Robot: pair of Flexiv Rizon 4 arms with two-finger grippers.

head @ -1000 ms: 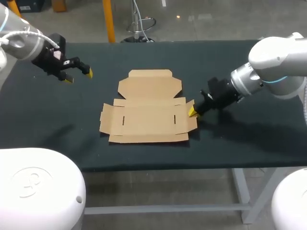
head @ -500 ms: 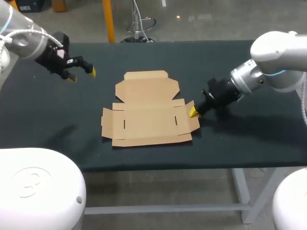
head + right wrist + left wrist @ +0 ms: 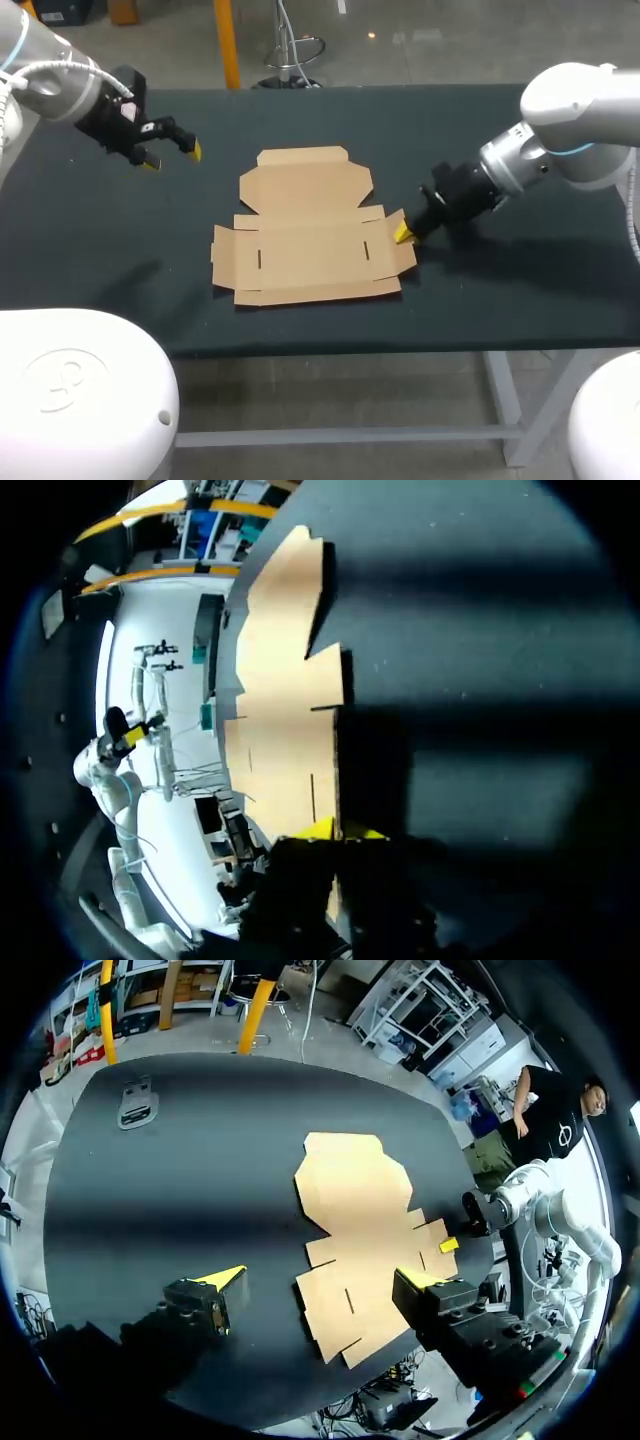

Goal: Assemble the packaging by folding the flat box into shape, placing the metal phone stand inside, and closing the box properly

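Evidently my right gripper (image 3: 402,233) sits at the right flap of the flat box (image 3: 305,240), presumably to fold it, though I cannot tell its grip; my left gripper (image 3: 170,156) hovers wide open.

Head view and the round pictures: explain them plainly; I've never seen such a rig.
Two robot arms work at a dark table. The head view looks down from above; each round picture comes from a camera on one arm's wrist. A flat cardboard box lies unfolded mid-table; a grey metal piece, likely the phone stand, lies near a corner. The left arm hovers over the table, jaws open, holding nothing. The right arm ends at the box's right flap; whether it grips is unclear.
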